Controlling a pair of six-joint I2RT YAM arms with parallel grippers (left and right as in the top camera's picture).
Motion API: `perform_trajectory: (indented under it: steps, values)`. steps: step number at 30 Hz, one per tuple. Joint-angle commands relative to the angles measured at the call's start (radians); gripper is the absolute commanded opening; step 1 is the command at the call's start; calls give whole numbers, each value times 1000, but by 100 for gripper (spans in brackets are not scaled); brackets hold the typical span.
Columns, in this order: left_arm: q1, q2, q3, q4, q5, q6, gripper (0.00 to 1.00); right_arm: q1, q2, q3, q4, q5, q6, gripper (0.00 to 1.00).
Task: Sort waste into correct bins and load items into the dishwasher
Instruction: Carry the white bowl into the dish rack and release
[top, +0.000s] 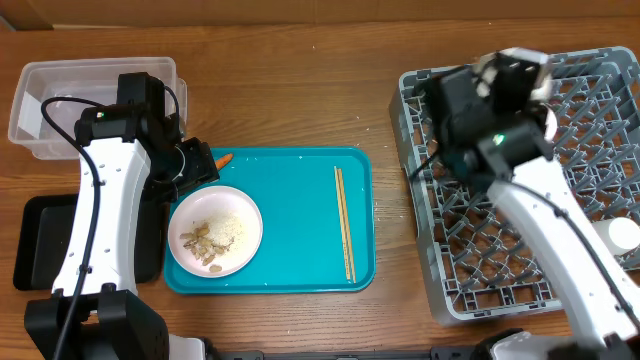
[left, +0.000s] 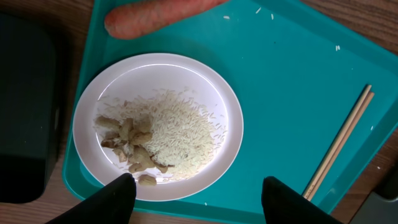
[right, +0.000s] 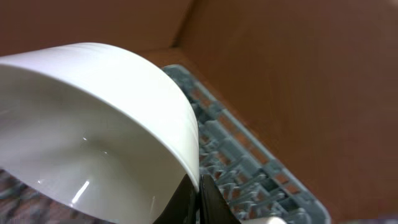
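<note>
A white plate (left: 158, 124) with loose rice (left: 183, 134) and beige scraps (left: 127, 146) sits on the teal tray (top: 300, 200). An orange carrot (left: 152, 15) lies just beyond it, at the tray's far left corner (top: 222, 160). The chopsticks (top: 344, 222) lie side by side on the tray's right part. My left gripper (left: 198, 193) is open and empty, well above the plate's far side. My right gripper (right: 200, 186) is shut on the rim of a white bowl (right: 93, 124) and holds it over the grey dish rack (top: 470, 270), near its far side.
The clear tub (top: 40, 100) stands at the far left, with the black tray (top: 40, 240) in front of it beside the teal tray. A white round item (top: 622, 235) sits at the rack's right edge. Bare wood lies between tray and rack.
</note>
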Motion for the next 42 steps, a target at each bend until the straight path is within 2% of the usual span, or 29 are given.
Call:
perform_trajectory:
  steps: [1, 10, 14, 17, 26, 30, 38, 42]
  values:
    - [-1, -15, 14, 2, -6, 19, 67, -80, 82, -2, 22, 106, 30, 4]
    - [-1, -15, 14, 3, -6, 19, 67, -90, 299, -2, -6, -29, 35, 4]
    - [-1, -15, 14, 3, -6, 19, 67, -70, 361, -3, -53, -74, 127, 4]
    - [-1, -15, 14, 5, -6, 19, 67, -56, 375, -3, -93, -127, 180, 4]
    - [-1, -15, 14, 7, -6, 19, 67, 4, 375, -3, -129, -318, 180, 4]
    - [-1, -15, 14, 8, -6, 19, 67, 32, 375, -3, -156, -445, 179, 17]
    - [-1, -15, 14, 7, -6, 19, 67, 44, 346, 27, -200, -576, 180, 24]
    - [-1, -15, 14, 8, -6, 19, 68, 44, 286, 103, -235, -630, 143, 41]
